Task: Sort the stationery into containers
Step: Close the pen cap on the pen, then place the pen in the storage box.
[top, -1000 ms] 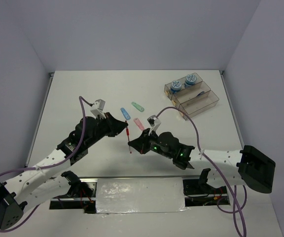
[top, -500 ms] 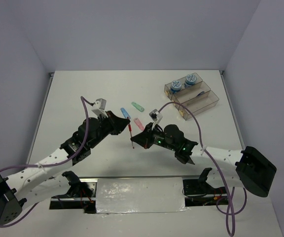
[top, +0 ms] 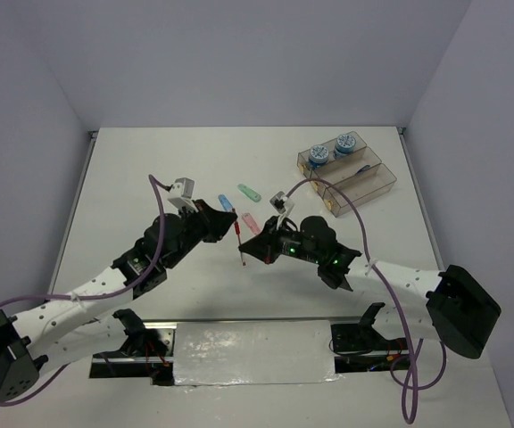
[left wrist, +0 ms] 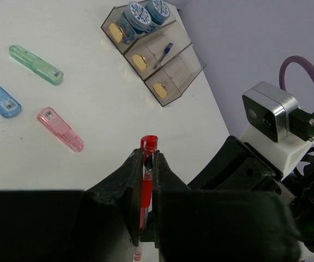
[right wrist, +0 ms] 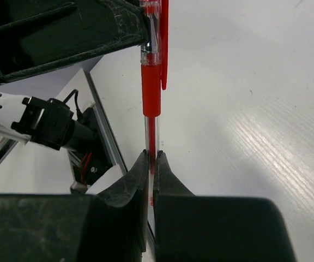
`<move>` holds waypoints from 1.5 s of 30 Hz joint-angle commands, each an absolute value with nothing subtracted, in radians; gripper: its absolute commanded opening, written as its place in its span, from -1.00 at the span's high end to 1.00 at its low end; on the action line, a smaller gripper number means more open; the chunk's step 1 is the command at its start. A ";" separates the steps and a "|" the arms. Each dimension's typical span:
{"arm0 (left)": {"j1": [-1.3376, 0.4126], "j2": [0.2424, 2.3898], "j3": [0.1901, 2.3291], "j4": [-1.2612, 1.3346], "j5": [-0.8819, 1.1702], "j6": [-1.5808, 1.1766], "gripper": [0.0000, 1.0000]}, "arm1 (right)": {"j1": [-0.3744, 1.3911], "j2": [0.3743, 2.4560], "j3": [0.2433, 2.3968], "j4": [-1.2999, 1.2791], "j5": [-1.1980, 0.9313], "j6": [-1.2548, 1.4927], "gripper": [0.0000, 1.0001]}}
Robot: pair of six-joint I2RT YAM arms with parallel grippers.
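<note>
A red pen (top: 239, 241) is held up off the table between both grippers. My left gripper (top: 233, 225) is shut on its capped upper half (left wrist: 145, 185). My right gripper (top: 244, 253) is shut on its thin lower end (right wrist: 151, 93). Blue (top: 227, 204), green (top: 250, 192) and pink (top: 251, 220) flat pieces lie on the table just beyond the grippers. The three joined clear containers (top: 346, 178) stand at the far right. Two jars with blue-and-white lids sit in the farthest bin, and a blue pen (left wrist: 166, 54) lies in the middle one.
White side walls enclose the white table (top: 150, 169). The arm bases and a metal rail (top: 248, 352) line the near edge. A purple cable (top: 351, 227) loops above the right arm.
Both grippers and the red pen have shifted a little to the right and away from the bases. The pieces and containers have not moved.
</note>
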State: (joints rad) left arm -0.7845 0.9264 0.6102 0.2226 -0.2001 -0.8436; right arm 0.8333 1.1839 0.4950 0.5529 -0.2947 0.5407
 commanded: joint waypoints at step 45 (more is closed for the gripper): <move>-0.835 0.719 0.916 -0.684 -0.520 -0.495 -0.98 | 0.032 1.867 1.373 -0.164 0.239 0.942 1.00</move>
